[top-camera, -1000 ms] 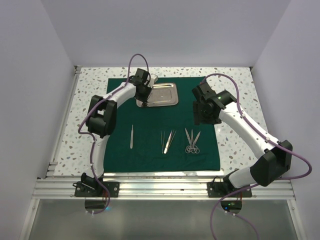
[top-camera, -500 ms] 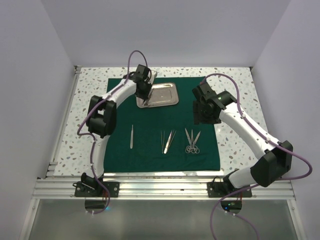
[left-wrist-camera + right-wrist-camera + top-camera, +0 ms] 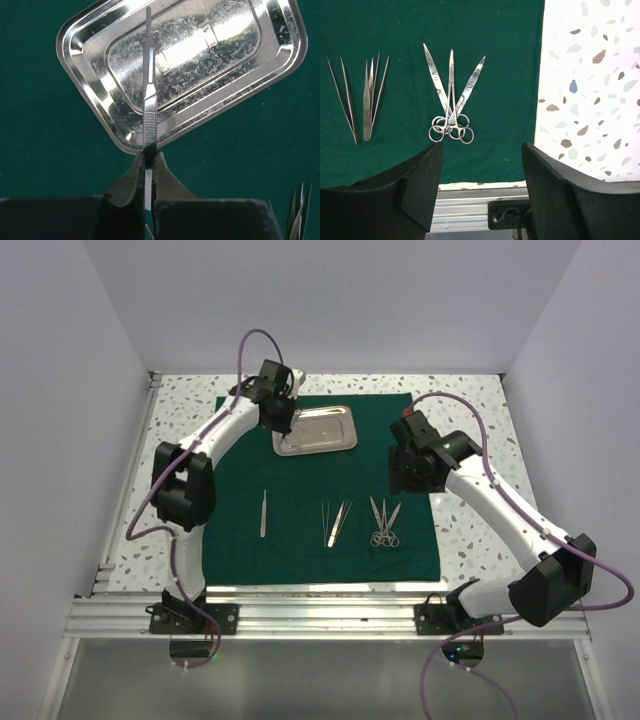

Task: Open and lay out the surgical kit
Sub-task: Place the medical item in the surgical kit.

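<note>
Left claw (image 3: 149,161) pinches scalpel handle (image 3: 149,100), tray (image 3: 282,47) ahead | we lay it level on cloth (image 3: 40,150) | right claw (image 3: 481,150) spread

Both arms were the same build: left arm (image 3: 228,428) and right arm (image 3: 500,502) had white links, chunky black joint housings and black base plates (image 3: 190,618). A purple cable (image 3: 248,340) looped along each. Left gripper (image 3: 150,156) and right gripper (image 3: 482,147) had matte black wedge-shaped fingers (image 3: 415,185).
</note>
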You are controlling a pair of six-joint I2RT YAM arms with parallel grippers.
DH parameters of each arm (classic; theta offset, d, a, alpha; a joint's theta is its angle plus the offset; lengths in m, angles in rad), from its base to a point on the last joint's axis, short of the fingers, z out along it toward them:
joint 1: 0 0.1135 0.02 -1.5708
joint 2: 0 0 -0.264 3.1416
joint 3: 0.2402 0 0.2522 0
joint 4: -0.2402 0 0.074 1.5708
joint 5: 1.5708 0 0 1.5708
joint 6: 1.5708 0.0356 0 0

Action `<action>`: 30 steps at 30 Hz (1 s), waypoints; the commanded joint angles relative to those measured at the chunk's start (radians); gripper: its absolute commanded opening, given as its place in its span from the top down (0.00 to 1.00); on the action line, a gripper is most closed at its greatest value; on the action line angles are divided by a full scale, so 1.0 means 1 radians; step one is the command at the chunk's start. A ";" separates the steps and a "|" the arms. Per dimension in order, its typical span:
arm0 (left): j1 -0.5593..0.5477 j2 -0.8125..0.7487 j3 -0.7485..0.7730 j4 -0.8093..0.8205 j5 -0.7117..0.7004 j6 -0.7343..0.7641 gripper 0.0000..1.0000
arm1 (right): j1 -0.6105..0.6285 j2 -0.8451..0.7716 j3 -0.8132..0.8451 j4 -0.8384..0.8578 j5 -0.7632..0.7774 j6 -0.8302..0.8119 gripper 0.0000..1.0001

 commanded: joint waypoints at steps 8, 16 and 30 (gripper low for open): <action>-0.018 -0.419 -0.472 0.055 0.022 -0.121 1.00 | -0.005 -0.044 -0.045 0.048 -0.053 0.006 0.32; -0.083 -0.758 -0.827 0.052 0.019 -0.291 1.00 | -0.007 -0.045 -0.084 0.071 -0.090 0.004 0.33; -0.107 -0.844 -1.033 0.098 -0.062 -0.418 0.28 | -0.007 -0.042 -0.116 0.092 -0.141 0.010 0.35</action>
